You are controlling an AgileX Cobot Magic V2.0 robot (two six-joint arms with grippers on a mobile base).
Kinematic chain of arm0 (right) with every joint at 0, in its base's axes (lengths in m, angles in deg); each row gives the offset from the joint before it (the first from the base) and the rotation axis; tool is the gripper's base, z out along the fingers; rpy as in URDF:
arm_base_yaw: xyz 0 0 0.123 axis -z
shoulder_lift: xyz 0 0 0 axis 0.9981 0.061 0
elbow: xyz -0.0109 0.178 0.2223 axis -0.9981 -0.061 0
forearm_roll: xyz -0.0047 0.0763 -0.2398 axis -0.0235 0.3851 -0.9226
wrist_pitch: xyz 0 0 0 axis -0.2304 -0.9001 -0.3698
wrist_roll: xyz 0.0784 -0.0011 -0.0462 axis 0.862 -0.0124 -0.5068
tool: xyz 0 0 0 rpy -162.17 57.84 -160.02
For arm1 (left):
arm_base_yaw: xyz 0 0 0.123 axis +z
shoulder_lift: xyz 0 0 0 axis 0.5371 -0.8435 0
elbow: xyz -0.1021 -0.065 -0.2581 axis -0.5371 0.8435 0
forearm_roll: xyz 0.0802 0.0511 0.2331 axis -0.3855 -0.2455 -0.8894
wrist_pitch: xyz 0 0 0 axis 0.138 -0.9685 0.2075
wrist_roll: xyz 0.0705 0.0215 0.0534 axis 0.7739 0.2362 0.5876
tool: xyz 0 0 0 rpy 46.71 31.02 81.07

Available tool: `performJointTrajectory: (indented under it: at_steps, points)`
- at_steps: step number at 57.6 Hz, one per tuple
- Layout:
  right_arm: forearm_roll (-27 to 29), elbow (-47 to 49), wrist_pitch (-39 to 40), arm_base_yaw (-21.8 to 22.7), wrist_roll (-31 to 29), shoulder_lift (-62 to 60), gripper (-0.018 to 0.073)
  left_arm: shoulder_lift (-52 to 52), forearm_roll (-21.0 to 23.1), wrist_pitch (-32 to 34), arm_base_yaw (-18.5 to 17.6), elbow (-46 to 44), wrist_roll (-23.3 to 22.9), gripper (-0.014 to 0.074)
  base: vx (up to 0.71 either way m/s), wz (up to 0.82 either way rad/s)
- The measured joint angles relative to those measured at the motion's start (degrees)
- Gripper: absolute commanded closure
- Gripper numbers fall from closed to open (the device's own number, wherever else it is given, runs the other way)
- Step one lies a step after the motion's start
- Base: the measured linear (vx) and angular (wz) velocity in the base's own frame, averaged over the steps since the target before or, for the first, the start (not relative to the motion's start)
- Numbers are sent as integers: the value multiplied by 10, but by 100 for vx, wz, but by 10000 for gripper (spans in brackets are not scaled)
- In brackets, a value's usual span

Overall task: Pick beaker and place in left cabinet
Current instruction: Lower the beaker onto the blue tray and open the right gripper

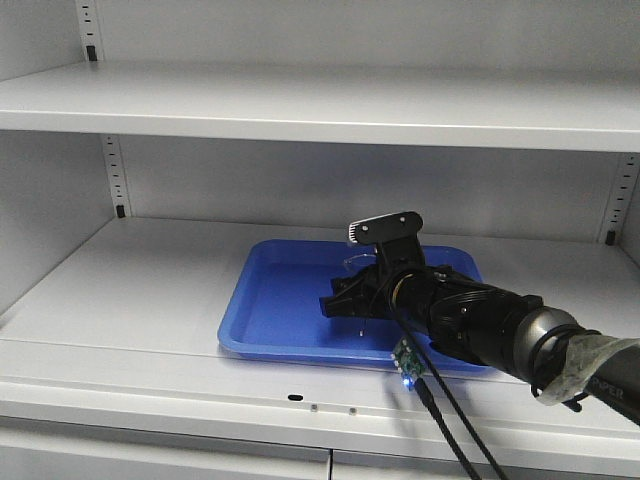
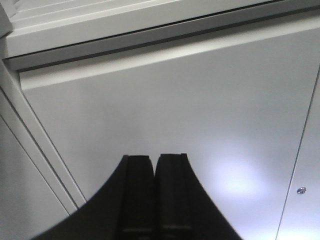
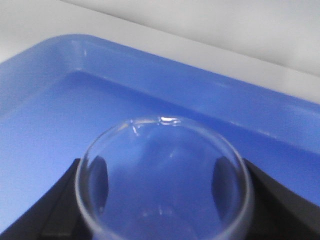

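The right hand (image 1: 352,296) pinches the beaker (image 3: 162,175) over the blue tray (image 1: 275,300) in the left cabinet (image 1: 150,270); set it level before spreading.

clear glass beaker (image 3: 162,175), glossy blue plastic tray (image 1: 280,300)

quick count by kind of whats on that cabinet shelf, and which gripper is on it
blue tray: 1
clear glass beaker: 1, over the tray, in the right gripper
left cabinet shelf holding them: 1
left gripper: shut, holding nothing
total things on the shelf: 2
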Motion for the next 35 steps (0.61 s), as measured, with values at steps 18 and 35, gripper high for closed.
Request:
performJointTrajectory:
  at_steps: [18, 35]
  points:
    - [2, -11, 14, 0, 30, 1, -45, 0, 0, 0, 0, 0, 0, 603, 0, 0]
    - [2, -71, 28, 0, 37, -66, -36, 0, 0, 0, 0, 0, 0, 603, 0, 0]
